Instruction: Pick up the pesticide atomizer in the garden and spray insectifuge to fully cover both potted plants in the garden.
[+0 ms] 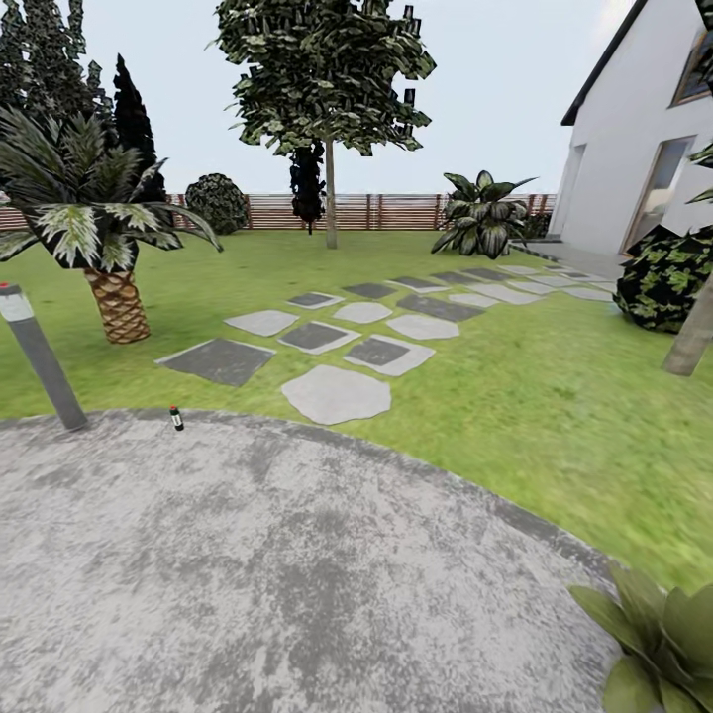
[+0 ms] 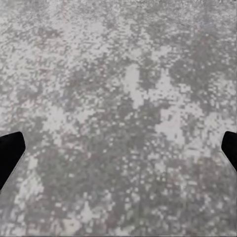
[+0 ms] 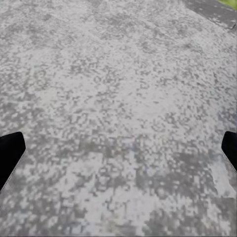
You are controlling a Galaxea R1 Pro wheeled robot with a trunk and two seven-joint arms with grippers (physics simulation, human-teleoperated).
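both my grippers, left gripper (image 2: 118, 148) and right gripper (image 3: 118, 148), hang spread wide and empty over the stone patio (image 1: 297, 555). the pesticide atomizer (image 1: 176, 418) stands far off at the patio's far rim, near the lamp post (image 1: 40, 358); i could knock it over arriving.

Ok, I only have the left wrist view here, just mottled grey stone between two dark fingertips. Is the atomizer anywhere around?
Observer: Yes. In the head view the pesticide atomizer stands upright at the far edge of the patio, close to the grass.
Operator: Anything beside it?
Observer: A grey bollard lamp stands tilted to its left, apart from it.
Operator: And the plants?
Observer: One potted plant with broad light-green leaves shows at the head view's lower right corner.
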